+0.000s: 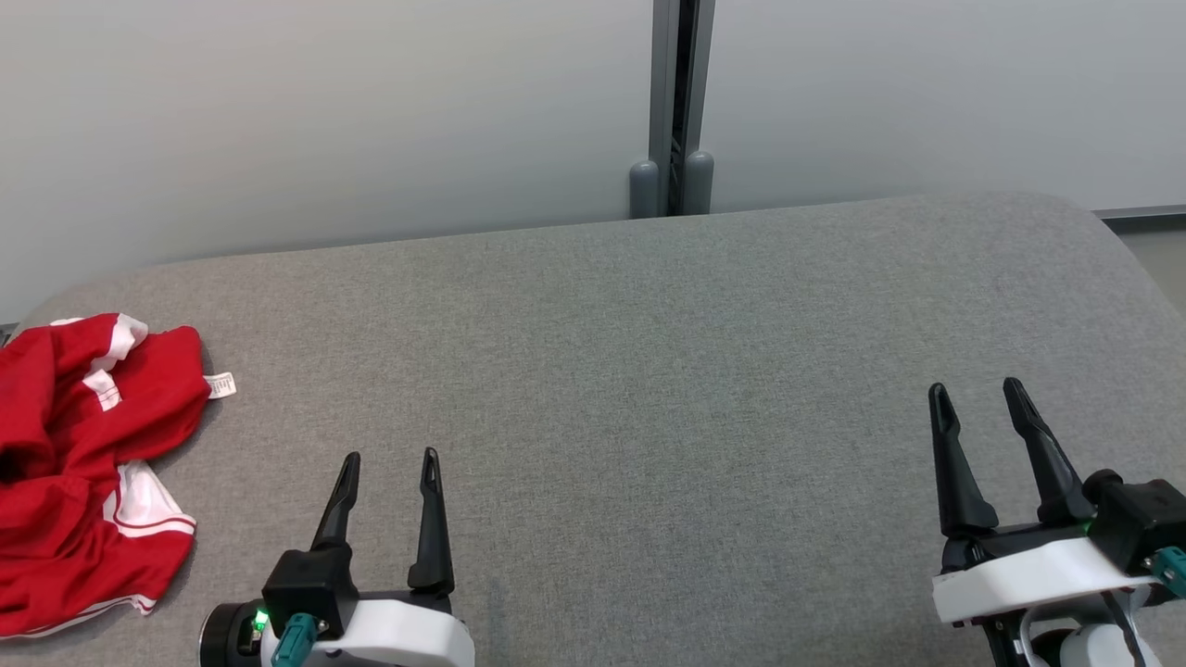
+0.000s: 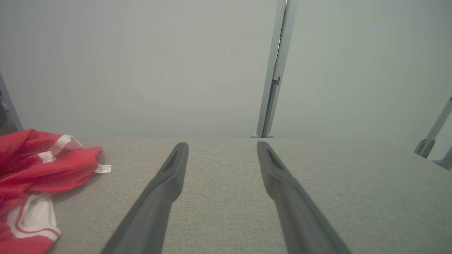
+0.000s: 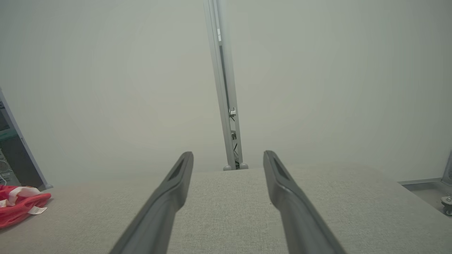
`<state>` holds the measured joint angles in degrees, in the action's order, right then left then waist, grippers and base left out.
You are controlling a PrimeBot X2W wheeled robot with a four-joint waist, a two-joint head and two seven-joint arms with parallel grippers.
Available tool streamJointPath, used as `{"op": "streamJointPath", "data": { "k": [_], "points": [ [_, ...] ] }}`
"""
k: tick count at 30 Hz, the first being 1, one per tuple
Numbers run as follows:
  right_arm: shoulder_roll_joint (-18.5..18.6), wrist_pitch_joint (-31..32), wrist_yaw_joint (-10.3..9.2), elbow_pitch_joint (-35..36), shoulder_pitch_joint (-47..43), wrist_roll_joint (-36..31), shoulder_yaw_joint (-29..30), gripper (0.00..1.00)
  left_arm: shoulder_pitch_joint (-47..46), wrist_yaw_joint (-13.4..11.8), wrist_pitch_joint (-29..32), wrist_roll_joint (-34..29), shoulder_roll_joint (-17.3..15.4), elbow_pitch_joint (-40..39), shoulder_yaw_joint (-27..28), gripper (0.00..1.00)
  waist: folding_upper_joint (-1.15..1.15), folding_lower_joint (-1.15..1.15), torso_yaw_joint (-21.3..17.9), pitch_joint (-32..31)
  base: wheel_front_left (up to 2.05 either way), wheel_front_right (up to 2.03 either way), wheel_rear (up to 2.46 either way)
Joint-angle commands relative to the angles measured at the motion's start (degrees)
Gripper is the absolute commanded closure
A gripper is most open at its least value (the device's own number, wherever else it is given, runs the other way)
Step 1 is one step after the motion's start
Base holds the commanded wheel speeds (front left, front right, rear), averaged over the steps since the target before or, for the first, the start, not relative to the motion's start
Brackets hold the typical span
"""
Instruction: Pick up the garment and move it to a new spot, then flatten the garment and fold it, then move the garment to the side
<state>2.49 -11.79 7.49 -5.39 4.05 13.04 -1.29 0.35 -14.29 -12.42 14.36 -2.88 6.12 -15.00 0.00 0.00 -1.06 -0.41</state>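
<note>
A crumpled red garment [image 1: 83,463] with white stripes and a small white tag lies bunched at the far left edge of the grey padded surface [image 1: 649,371]. The left wrist view has the garment [image 2: 39,176] at its left side, and the right wrist view catches a bit of the garment [image 3: 19,206] at its far left. My left gripper [image 1: 389,459] hovers open near the front, to the right of the garment and apart from it. Over at the front right, my right gripper [image 1: 977,389] is open too, nothing between its fingers.
A pale wall runs behind the surface, with a grey vertical post [image 1: 675,111] at its middle. The surface's rounded right corner drops to the floor [image 1: 1158,241]. Grey fabric stretches wide between the two grippers.
</note>
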Motion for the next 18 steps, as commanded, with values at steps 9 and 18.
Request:
{"op": "streamJointPath", "data": {
  "k": [9, 18],
  "points": [
    [0.5, -1.6, 0.0, -0.8, 0.0, -3.0, 0.6, 0.0, -1.2, -1.1, -1.3, -3.5, -0.1, 0.2, -0.5, 0.0, 0.0, 0.0, -0.1, 0.0, 0.0, 0.0, 0.0],
    [0.6, -2.8, 0.0, -2.7, 0.1, -4.7, 0.9, 0.0, -0.9, -1.1, -2.2, -3.5, -0.1, 0.6, -1.1, 0.0, 0.0, 0.0, 0.1, 0.0, 0.0, 0.0, 0.0]
  ]
}}
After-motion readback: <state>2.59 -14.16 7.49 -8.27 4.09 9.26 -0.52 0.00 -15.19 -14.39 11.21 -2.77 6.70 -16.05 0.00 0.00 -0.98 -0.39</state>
